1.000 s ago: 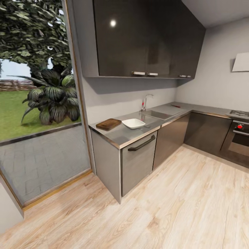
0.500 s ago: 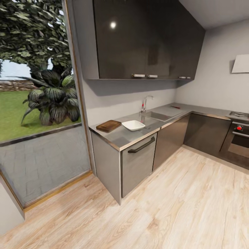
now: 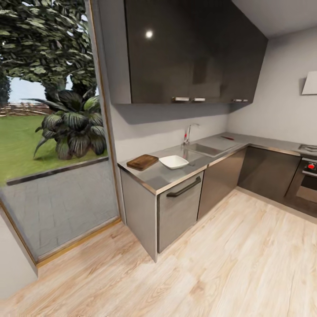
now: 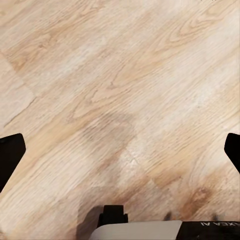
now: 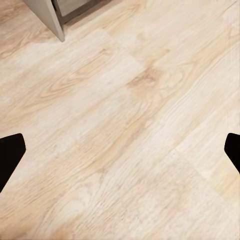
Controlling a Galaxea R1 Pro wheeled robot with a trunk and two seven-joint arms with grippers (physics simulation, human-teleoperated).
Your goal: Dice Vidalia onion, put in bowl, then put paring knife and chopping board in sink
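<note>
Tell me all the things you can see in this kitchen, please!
chopping board: one, dark brown, on the countertop's near end
bowl: one, white, beside the board
countertop: one, grey steel, L-shaped
sink: one, steel, beyond the bowl, with a faucet
paring knife: one, red-handled, on the counter past the sink
upper cabinets: dark, above the counter
oven: one, red knob, far right
plant: green, outside the window
floor: light wood
left gripper: black fingers apart, over the floor
right gripper: black fingers apart, over the floor

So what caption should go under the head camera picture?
Kitchen ahead: chopping board and white bowl side by side on the steel countertop, sink beyond them.
</note>
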